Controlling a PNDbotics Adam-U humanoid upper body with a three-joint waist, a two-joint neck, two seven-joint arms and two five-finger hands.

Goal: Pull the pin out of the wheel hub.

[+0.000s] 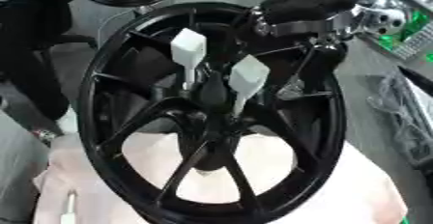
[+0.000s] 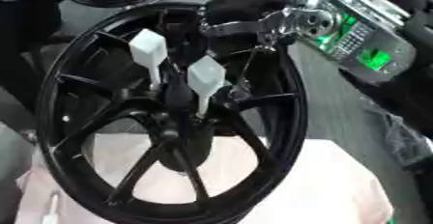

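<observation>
Your right hand (image 1: 309,3) is at the top right of the picture, on the rim of the black wheel (image 1: 110,136). You cannot tell if its fingers are curled. Two white pins (image 1: 188,49) stick out near the wheel's middle.

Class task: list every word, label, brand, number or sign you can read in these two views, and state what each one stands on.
None can be read.
Wheel hub: no lettering shows on its black rim or spokes.
Two white pins: plain heads, no marks.
Green-lit panel on the robot's right arm: glowing patches, too blurred to read as text.
Right hand: no label shows.
</observation>
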